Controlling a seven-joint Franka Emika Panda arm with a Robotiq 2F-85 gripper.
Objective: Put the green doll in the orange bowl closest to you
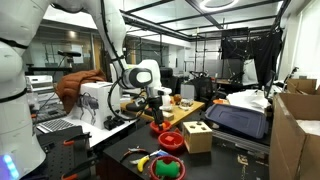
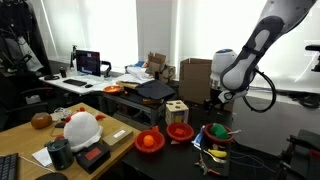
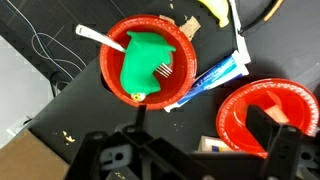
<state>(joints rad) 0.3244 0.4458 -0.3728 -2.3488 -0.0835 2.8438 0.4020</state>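
Observation:
The green doll (image 3: 150, 62) lies inside the orange bowl (image 3: 115, 72) at the top centre of the wrist view, next to a white utensil (image 3: 100, 38). The bowl also shows in both exterior views (image 1: 172, 140) (image 2: 180, 131); the doll can be made out there too. My gripper (image 3: 205, 125) is open and empty, above the dark table and clear of the doll. It hangs over the bowls in both exterior views (image 1: 158, 105) (image 2: 215, 100).
A second red-orange bowl (image 3: 262, 115) lies partly behind my right finger. A blue-white packet (image 3: 215, 75) lies between the bowls. A yellow banana-like thing (image 3: 212, 10) is at the top edge. A wooden box (image 1: 197, 135) stands close by.

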